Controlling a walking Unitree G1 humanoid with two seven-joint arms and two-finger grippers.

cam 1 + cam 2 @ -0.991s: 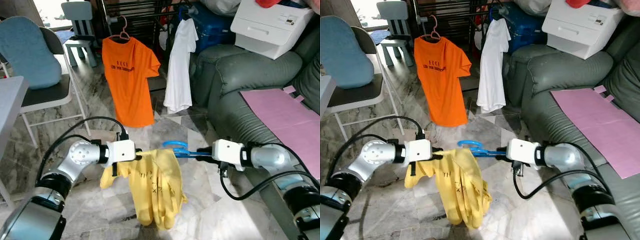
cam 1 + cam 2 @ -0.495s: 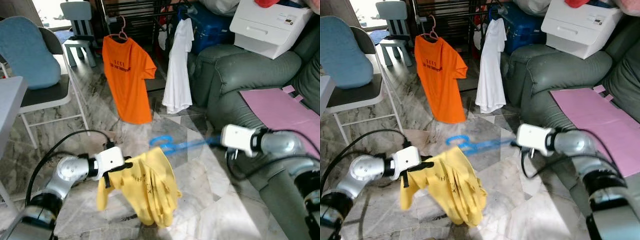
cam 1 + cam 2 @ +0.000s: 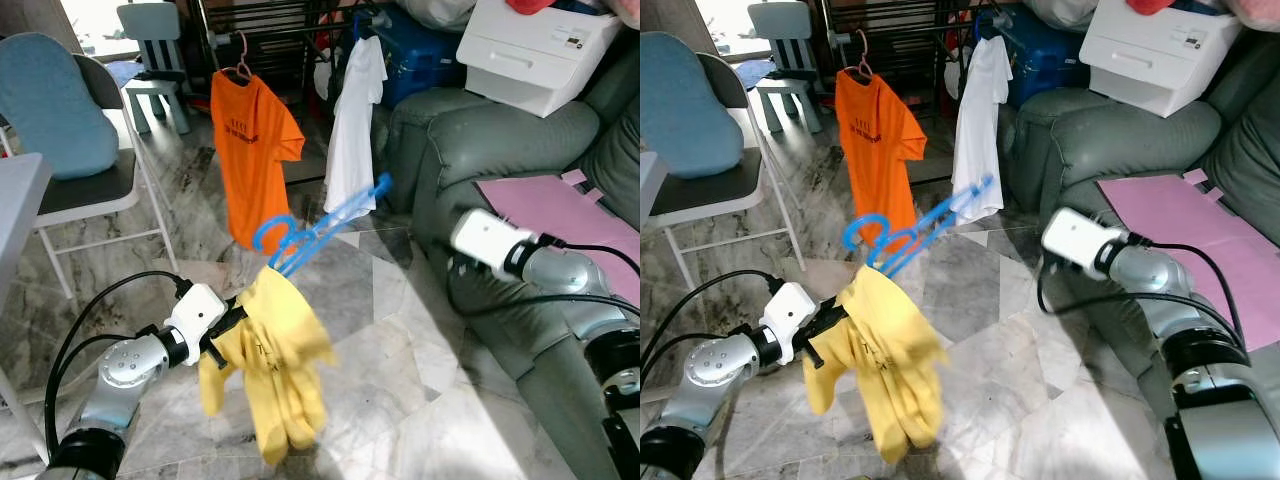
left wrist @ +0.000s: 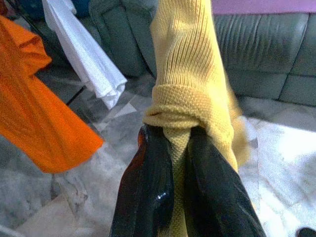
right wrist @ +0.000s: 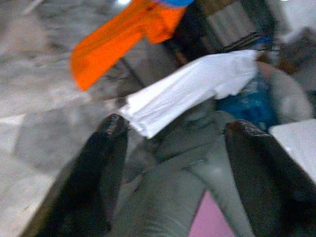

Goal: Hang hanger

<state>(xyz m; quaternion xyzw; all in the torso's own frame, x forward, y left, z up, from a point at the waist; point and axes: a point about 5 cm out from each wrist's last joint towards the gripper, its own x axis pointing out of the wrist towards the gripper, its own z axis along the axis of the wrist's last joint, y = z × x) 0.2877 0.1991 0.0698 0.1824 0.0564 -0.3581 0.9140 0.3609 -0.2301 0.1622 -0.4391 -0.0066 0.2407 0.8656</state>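
Observation:
A yellow knit garment (image 3: 275,375) hangs from my left gripper (image 3: 228,322), low at the left over the floor. In the left wrist view the two black fingers (image 4: 153,182) are shut on a bunched fold of it. A blue plastic hanger (image 3: 330,218) sticks out of the garment's top, tilted up to the right with its far end free. My right gripper (image 5: 177,123) stands open with nothing between its fingers, and its white wrist (image 3: 485,240) is off to the right by the sofa, apart from the hanger. A dark clothes rack (image 3: 280,20) stands at the back.
An orange T-shirt (image 3: 255,150) on a pink hanger and a white shirt (image 3: 352,130) hang on the rack. A folding chair with a blue cushion (image 3: 60,110) stands left, a grey sofa (image 3: 480,150) right with a pink sheet (image 3: 570,215) and a white box (image 3: 540,50).
My right gripper let go of the hanger's end and drew back to the right. The hanger swung up at a tilt. My left gripper moved leftward with the yellow garment.

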